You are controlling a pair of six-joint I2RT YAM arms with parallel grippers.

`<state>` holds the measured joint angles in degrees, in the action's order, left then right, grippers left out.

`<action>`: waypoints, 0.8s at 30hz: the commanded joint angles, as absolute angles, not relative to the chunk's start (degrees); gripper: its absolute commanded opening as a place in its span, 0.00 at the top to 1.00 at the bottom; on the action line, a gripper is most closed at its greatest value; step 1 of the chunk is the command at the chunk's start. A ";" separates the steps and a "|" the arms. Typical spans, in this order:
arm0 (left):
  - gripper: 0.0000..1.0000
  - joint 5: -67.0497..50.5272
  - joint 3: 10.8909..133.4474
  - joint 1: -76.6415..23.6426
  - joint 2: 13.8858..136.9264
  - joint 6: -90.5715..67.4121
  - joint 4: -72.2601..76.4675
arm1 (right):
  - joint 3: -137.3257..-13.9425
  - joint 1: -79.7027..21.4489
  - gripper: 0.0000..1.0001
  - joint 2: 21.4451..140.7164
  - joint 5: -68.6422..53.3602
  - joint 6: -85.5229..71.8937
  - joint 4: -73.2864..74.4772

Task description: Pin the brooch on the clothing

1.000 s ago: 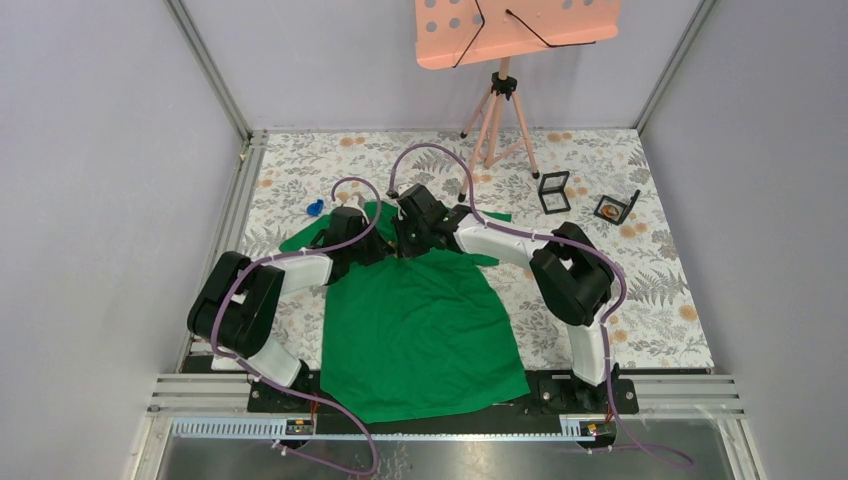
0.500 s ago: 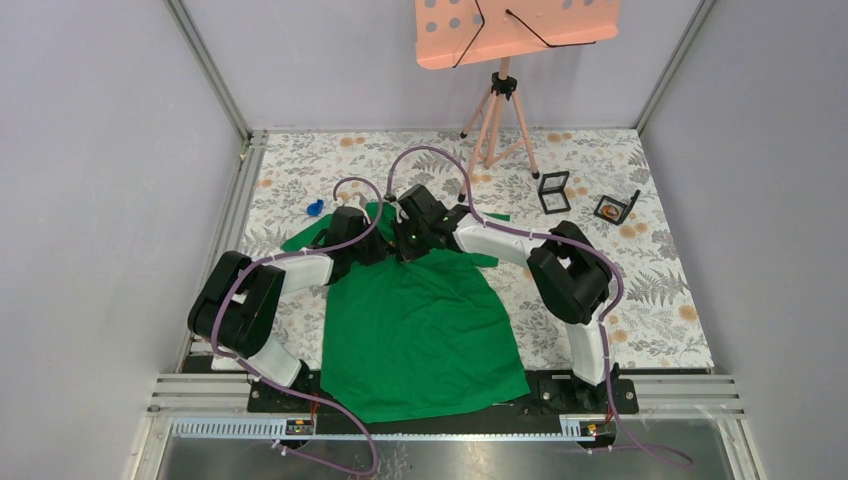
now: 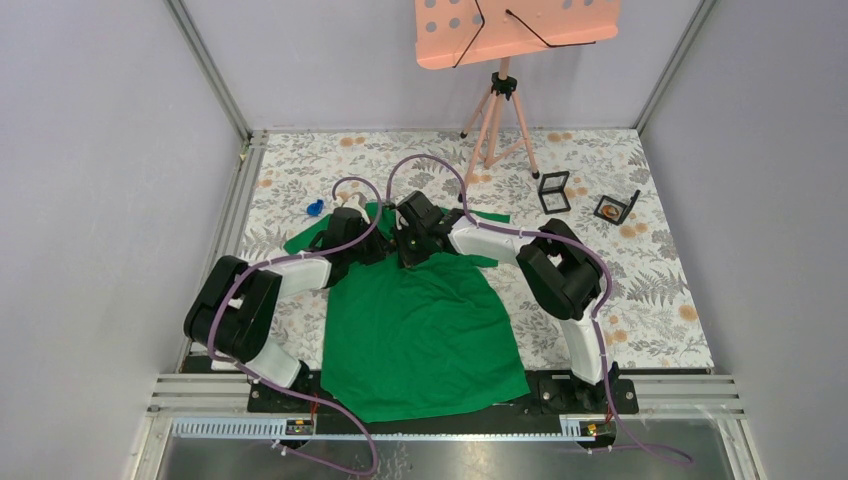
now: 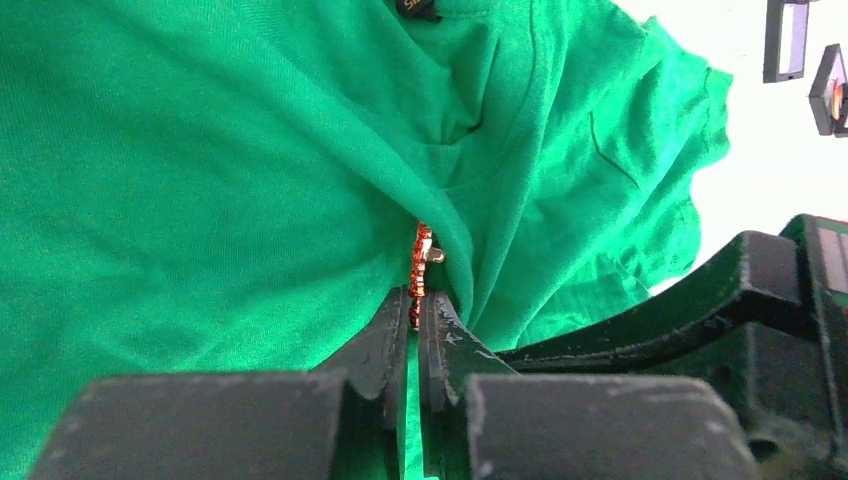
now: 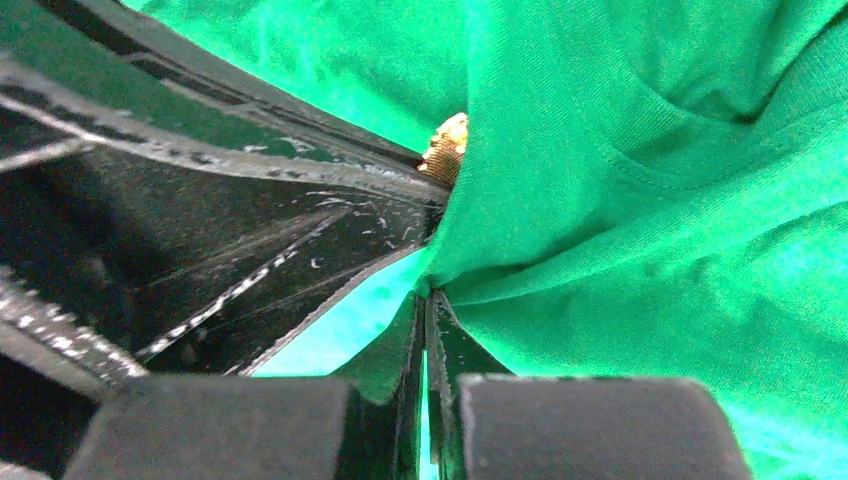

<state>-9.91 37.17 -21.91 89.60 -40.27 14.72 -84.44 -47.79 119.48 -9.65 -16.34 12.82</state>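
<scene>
The bright green T-shirt [image 3: 420, 325] lies flat on the table, neck away from the arm bases. Both grippers meet at its upper chest, below the collar. My left gripper [image 4: 417, 300] is shut on a small red and gold brooch [image 4: 421, 265], held edge-on against a raised fold of the shirt [image 4: 250, 180]. My right gripper [image 5: 426, 297] is shut on a pinch of the shirt fabric [image 5: 620, 200], lifted into a ridge. The brooch's gold edge [image 5: 445, 150] shows behind that ridge, beside the left gripper's black fingers [image 5: 300, 230]. In the top view the two grippers [image 3: 395, 243] touch.
A blue clip [image 3: 315, 208] lies left of the shirt. An open black box [image 3: 553, 191] and another with an orange item [image 3: 612, 208] sit at the far right. A pink music stand [image 3: 500, 100] stands at the back. Floral cloth [image 3: 640, 290] covers the table.
The right arm has shifted slightly left and its elbow has moved in. Both grippers stay together at the shirt's chest.
</scene>
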 commanded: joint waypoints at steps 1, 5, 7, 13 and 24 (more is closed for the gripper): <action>1.00 -10.89 36.71 -21.90 86.28 -39.28 19.97 | -83.70 -47.18 1.00 119.02 -7.66 -17.21 12.45; 1.00 -11.75 35.80 -21.80 84.94 -39.63 21.16 | -83.22 -46.61 1.00 119.23 -6.67 -18.27 12.70; 1.00 -12.16 35.41 -21.77 84.25 -39.64 21.42 | -82.98 -46.29 1.00 119.10 -6.51 -18.60 12.66; 1.00 -15.42 33.97 -21.71 83.24 -39.23 24.41 | -82.97 -45.97 1.00 119.41 -6.42 -19.00 12.70; 1.00 -17.83 32.45 -21.62 79.54 -36.87 24.68 | -82.71 -45.05 1.00 119.76 -5.80 -21.32 13.20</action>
